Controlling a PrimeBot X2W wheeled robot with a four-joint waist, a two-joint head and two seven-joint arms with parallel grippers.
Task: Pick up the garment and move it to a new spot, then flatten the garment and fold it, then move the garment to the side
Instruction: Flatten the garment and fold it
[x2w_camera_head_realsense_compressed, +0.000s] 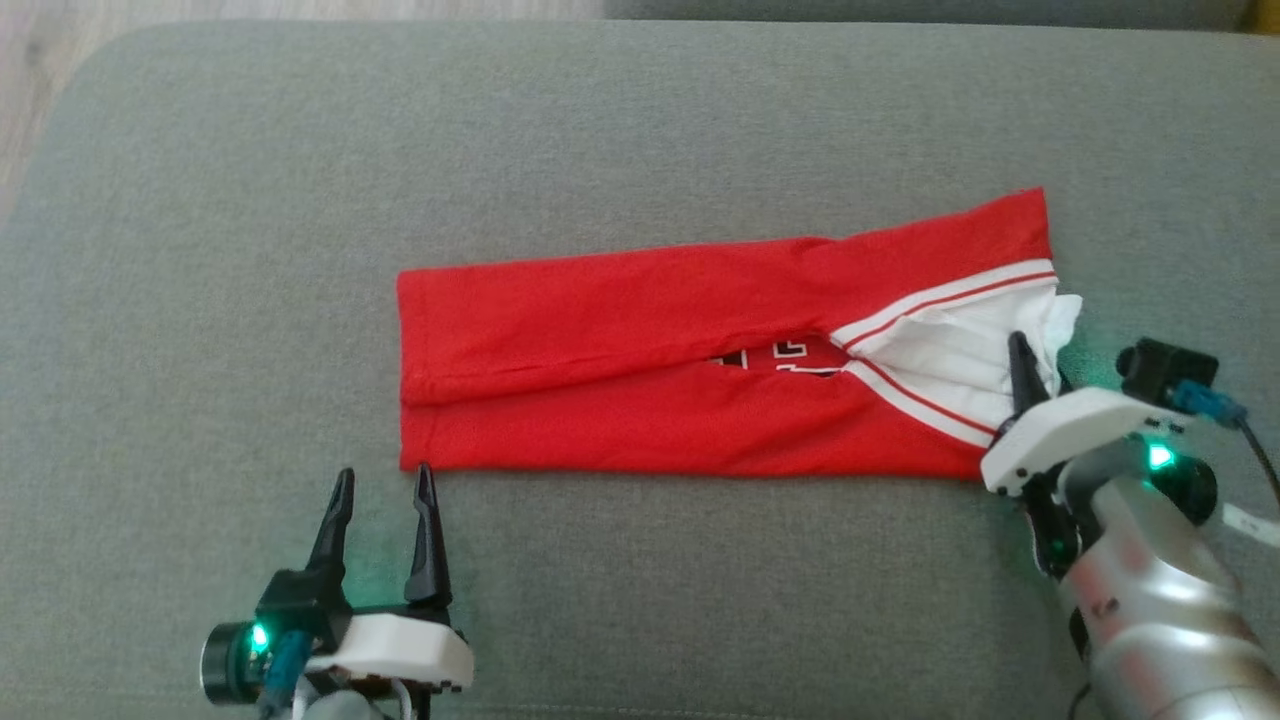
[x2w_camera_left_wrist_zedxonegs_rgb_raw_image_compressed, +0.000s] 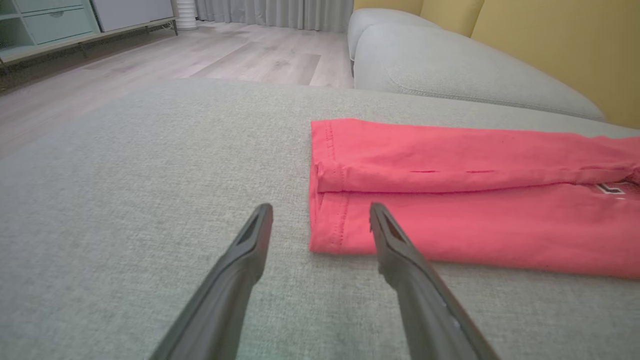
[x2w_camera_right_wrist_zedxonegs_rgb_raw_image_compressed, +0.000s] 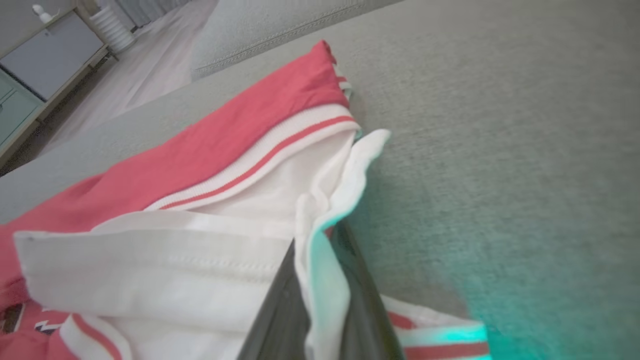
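The garment (x2w_camera_head_realsense_compressed: 650, 360) is a red shirt with white, red-striped trim, folded into a long band across the grey cushion (x2w_camera_head_realsense_compressed: 640, 130). Its white part lies at the right end (x2w_camera_right_wrist_zedxonegs_rgb_raw_image_compressed: 165, 250). My right gripper (x2w_camera_head_realsense_compressed: 1035, 375) is shut on the white edge of the garment (x2w_camera_right_wrist_zedxonegs_rgb_raw_image_compressed: 325, 280), with the cloth pinched between its two dark fingers (x2w_camera_right_wrist_zedxonegs_rgb_raw_image_compressed: 280, 300). My left gripper (x2w_camera_head_realsense_compressed: 385, 500) stands open just in front of the garment's lower left corner (x2w_camera_left_wrist_zedxonegs_rgb_raw_image_compressed: 330, 235), apart from it, with nothing between its fingers (x2w_camera_left_wrist_zedxonegs_rgb_raw_image_compressed: 250, 250).
A wooden floor (x2w_camera_left_wrist_zedxonegs_rgb_raw_image_compressed: 200, 55) and a low cabinet (x2w_camera_left_wrist_zedxonegs_rgb_raw_image_compressed: 45, 25) lie beyond the cushion's far edge. A second grey cushion (x2w_camera_left_wrist_zedxonegs_rgb_raw_image_compressed: 450, 65) and a yellow backrest (x2w_camera_left_wrist_zedxonegs_rgb_raw_image_compressed: 550, 45) stand behind the garment. Bare cushion stretches to the left and front.
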